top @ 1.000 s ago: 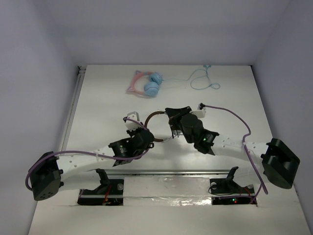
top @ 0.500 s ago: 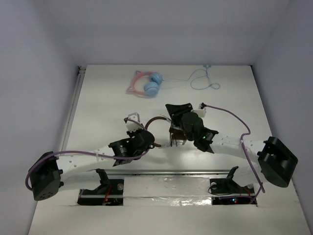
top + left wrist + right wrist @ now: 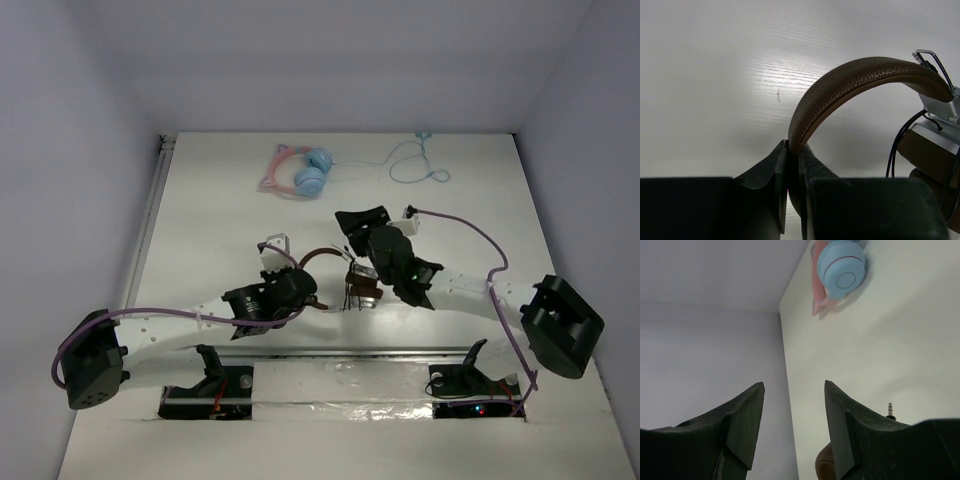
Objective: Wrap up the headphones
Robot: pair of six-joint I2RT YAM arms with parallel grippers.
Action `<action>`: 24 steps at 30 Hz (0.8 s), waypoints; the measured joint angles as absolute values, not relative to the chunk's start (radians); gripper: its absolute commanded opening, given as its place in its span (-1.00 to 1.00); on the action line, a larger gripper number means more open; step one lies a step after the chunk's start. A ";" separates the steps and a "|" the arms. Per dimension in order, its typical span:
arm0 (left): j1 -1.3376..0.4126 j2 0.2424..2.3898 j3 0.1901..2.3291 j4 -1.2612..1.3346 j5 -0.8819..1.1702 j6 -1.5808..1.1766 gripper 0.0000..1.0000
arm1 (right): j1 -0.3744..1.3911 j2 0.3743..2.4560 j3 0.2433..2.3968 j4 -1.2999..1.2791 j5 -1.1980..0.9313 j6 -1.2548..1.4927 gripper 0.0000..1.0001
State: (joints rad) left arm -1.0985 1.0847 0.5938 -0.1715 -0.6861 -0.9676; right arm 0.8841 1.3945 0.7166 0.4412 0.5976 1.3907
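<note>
the left gripper is clamping the headphones by the brown headband, between the two arms near the table's front. the right gripper is hanging open, empty. with nothing pinning it, the cable may be loosening, its plug slipping free.
</note>
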 measured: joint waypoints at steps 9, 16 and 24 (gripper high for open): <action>-1.098 1.079 0.618 -0.187 -0.685 -0.934 -1.00 | 0.884 1.164 0.882 0.275 0.604 1.050 0.64; -1.098 1.132 0.713 -0.144 -0.688 -0.852 -1.00 | 0.884 0.834 0.925 0.064 0.653 0.802 -1.00; -1.012 1.348 0.836 -0.005 -0.605 -0.720 -1.00 | 0.884 0.490 0.912 -0.273 0.744 0.718 -1.00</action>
